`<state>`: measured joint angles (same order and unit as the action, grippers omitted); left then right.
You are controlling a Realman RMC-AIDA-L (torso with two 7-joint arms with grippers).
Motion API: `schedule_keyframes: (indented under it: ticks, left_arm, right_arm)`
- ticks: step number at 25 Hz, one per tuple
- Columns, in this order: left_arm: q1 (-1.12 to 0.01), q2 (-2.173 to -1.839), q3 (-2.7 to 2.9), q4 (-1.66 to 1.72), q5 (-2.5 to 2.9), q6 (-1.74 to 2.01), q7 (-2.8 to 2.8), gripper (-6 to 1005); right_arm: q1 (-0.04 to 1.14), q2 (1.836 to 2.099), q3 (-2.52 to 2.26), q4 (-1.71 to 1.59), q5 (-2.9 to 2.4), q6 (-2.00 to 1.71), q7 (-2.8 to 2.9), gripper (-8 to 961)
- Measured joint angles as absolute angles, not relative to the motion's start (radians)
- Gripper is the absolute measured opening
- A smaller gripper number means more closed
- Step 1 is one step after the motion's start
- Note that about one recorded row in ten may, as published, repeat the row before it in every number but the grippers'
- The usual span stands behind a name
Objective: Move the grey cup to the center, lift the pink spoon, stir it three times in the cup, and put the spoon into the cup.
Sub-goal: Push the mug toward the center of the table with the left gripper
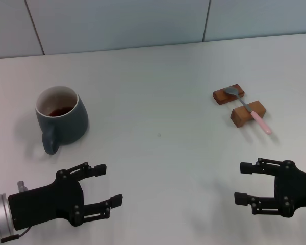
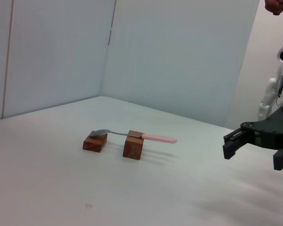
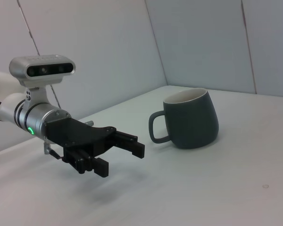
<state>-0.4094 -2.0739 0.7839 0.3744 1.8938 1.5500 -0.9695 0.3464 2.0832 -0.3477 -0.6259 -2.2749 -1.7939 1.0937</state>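
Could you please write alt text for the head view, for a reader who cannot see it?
A grey cup of dark liquid stands at the left of a white table, and a pink spoon lies across two wooden blocks at the right. The left gripper and right gripper hover near the front edge, jaws open and empty.

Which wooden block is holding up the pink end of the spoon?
The taller block, nearer the robot. The spoon crosses its top and its pink handle pokes past; the flatter block holds the metal scoop.

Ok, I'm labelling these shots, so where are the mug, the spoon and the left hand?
mug [image 1: 66, 120]: head view, on its dark outer wall.
spoon [image 1: 260, 122]: head view, on the pink handle.
left hand [image 1: 106, 191]: head view, midway between its open fingertips.
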Motion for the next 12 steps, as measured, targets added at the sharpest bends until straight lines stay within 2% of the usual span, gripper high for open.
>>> schedule_keyframes:
  ticks: [12]
  left_arm:
    - [-0.409,-2.074,0.779,0.374,1.889,1.565,-0.959,825]
  right_arm:
    - [0.345,2.083,-0.345,-0.626,-2.275,-1.794,1.094,788]
